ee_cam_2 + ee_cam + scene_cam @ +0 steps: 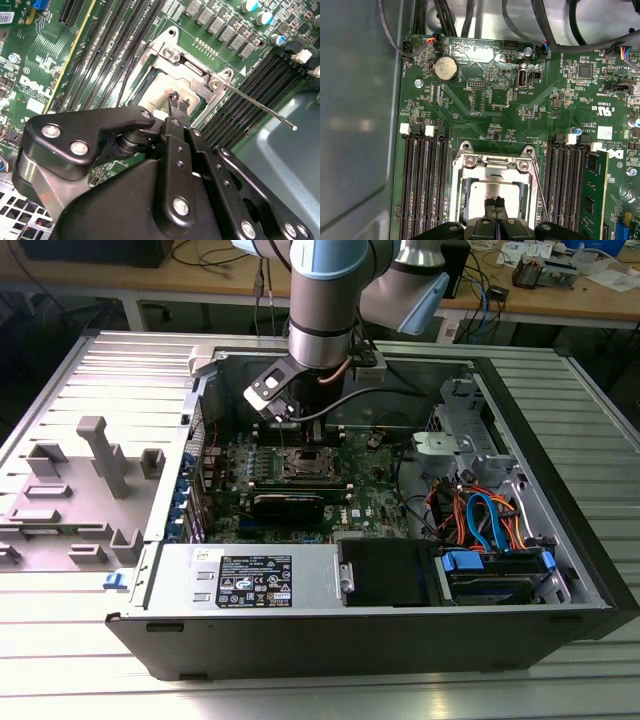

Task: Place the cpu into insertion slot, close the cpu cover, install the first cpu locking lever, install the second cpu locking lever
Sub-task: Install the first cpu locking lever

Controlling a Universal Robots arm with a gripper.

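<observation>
Pinched shut on nothing visible: gripper point(495, 207), tips at cpu point(487, 191). Cpu seated in insertion slot point(466, 197), mid motherboard point(485, 100). Cpu cover point(495, 162) apparently down. Locking lever point(260, 106) jutting free, not yet latched. Likely step 3; calls for catching thin rod w/ closed tips.

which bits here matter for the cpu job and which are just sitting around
Job: gripper, fingers shut; cpu; cpu cover; locking lever.
Lying about: coin battery; memory stick; grey plastic blocks; drive cables.
</observation>
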